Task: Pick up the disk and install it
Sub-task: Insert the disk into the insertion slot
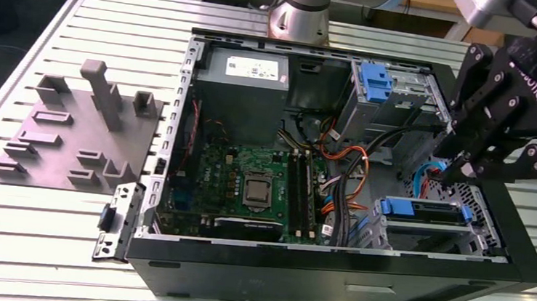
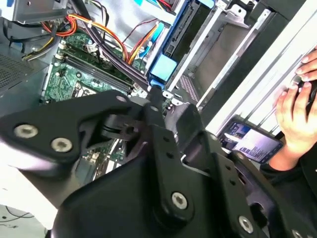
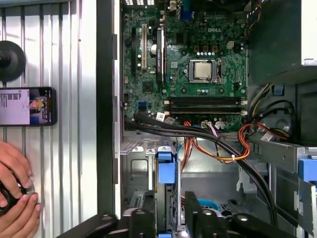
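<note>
Fingers (image 3: 143, 223) apart, empty, above the disk (image 1: 424, 209), long blue edge upward in its bay (image 1: 428, 241)

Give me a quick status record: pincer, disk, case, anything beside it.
pincer: hovering over the drive cage at the exterior view's right of the case
disk: blue-framed, at the drive cage under the pincer; seating unclear
case: open, motherboard exposed
table: phone and a person's hands beside the case
</note>
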Available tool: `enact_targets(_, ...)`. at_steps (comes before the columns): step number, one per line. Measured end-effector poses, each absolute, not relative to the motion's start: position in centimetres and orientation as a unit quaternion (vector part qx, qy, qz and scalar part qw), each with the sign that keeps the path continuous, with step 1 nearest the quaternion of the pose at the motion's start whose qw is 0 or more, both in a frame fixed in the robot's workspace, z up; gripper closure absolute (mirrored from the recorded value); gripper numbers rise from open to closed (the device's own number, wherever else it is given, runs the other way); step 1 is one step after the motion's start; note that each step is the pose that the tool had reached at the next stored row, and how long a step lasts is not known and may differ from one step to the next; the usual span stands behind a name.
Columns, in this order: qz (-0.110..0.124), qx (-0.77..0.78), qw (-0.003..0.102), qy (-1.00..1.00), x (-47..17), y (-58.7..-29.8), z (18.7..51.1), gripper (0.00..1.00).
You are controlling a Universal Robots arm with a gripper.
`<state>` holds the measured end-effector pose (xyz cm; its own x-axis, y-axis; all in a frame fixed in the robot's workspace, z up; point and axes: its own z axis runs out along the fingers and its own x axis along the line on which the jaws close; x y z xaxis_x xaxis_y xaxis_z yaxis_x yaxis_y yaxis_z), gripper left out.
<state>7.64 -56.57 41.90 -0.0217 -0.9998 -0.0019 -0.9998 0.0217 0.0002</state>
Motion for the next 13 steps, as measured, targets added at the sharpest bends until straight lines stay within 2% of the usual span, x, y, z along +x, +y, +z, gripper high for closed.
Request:
enact_targets(1, 0.001, -0.699, 0.001, 0.715, 7.6, -56.6, 41.7, 0.64)
enact_targets(3, 0.001, -0.699, 0.001, 0.715, 7.6, -56.6, 41.4, 0.76)
enact_targets(4, 0.001, -0.699, 0.001, 0.715, 7.6, -56.6, 41.2, 0.76)
enact_targets(6, 0.001, -0.699, 0.001, 0.715, 7.6, -56.6, 40.8, 0.88)
enact_targets(13, 0.001, -0.699, 0.001, 0.715, 7.6, -56.6, 39.5, 0.89)
